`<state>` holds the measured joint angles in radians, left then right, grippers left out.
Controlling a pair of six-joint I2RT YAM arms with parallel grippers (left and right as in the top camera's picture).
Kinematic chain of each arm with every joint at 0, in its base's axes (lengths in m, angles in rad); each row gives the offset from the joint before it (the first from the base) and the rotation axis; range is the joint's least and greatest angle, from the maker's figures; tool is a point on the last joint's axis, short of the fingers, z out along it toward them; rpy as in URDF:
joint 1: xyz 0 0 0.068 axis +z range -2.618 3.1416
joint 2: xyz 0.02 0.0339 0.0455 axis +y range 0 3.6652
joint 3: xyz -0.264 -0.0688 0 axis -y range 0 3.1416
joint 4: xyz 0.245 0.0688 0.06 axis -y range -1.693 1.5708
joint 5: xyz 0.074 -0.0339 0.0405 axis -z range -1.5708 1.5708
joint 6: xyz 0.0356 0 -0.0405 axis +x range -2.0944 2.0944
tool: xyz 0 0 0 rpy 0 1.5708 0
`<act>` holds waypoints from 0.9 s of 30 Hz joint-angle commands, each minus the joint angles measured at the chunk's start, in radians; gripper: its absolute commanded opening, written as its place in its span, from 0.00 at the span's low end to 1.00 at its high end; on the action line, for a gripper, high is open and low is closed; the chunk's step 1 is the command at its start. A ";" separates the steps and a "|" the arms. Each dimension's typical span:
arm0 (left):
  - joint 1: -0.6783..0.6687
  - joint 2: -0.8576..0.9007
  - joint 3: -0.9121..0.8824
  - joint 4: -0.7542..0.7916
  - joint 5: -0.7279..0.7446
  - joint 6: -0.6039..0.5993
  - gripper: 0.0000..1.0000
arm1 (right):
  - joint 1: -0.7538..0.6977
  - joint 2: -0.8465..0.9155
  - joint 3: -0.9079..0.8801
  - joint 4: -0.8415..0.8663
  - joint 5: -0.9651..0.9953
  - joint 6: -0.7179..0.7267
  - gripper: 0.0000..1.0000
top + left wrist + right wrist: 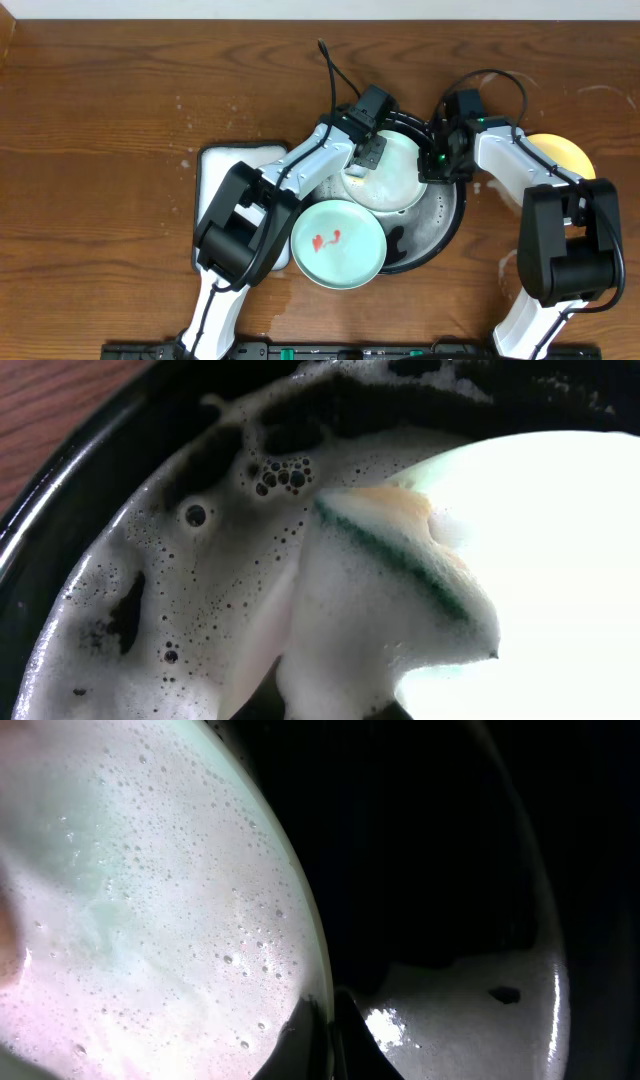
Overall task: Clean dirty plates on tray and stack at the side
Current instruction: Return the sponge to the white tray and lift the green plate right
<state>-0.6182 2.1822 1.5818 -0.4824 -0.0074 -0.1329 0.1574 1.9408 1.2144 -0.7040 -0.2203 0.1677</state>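
A pale mint-green plate [395, 180], covered in foam, is propped at a tilt over the black tray [452, 228]. My right gripper [437, 160] is shut on its right rim; the right wrist view shows both fingers [325, 1020] pinching the edge of the plate [150, 900]. My left gripper [365, 158] holds a foamy sponge [390, 590] with a green stripe against the plate [560, 560]. A second mint plate [337, 243] with red smears lies on the tray's left front rim. A yellow plate [560, 155] lies on the table to the right, partly behind the right arm.
A white rectangular tray [240, 160] lies left of the black tray, under the left arm. The black tray's floor [480, 1010] and wall [60, 490] are wet and soapy. Whitish splashes mark the wood near the white tray and to the front right.
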 commanded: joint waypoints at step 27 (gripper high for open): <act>0.422 -0.515 -0.435 -0.406 0.049 -0.203 0.09 | 0.032 -0.080 -0.031 0.007 0.037 -0.049 0.01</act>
<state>-0.2325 1.6669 1.2407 -0.9512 -0.0368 -0.3061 0.1585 1.9278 1.2057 -0.6865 -0.2192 0.1375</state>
